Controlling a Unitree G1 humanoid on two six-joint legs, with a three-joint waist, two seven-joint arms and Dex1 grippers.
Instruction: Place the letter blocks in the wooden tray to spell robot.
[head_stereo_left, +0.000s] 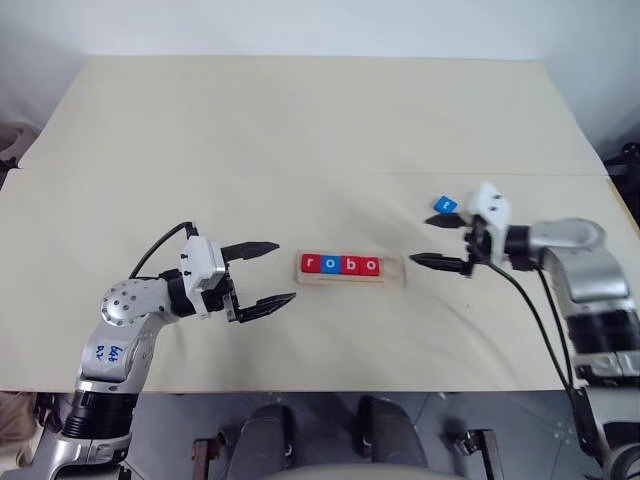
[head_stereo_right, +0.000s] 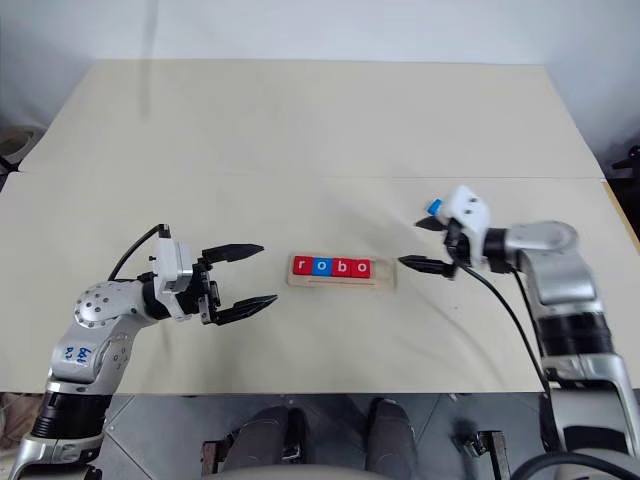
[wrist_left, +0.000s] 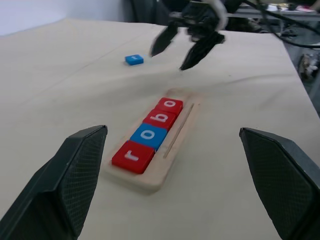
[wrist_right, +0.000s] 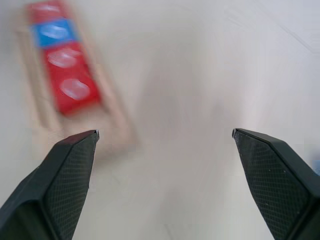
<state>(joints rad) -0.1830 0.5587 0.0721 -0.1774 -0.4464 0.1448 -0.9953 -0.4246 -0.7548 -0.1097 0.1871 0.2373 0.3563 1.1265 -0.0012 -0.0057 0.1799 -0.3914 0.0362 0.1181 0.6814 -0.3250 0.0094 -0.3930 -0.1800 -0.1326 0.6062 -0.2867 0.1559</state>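
Observation:
The wooden tray (head_stereo_left: 352, 279) lies mid-table with several letter blocks (head_stereo_left: 340, 265) in its slot reading r, o, b, o: red, blue, red, red. The slot's right end is bare. One blue letter block (head_stereo_left: 445, 205) lies loose on the table, right of and beyond the tray. My right gripper (head_stereo_left: 420, 240) hangs open and empty just right of the tray's end, with the loose blue block close behind it. Left of the tray, my left gripper (head_stereo_left: 285, 270) is open and empty, pointing at the tray (wrist_left: 150, 177). The left wrist view also shows the blue block (wrist_left: 134, 59).
The cream table (head_stereo_left: 300, 130) stretches wide beyond the tray, with a seam line across its middle. Its front edge runs close below both arms. A black cable trails from each wrist.

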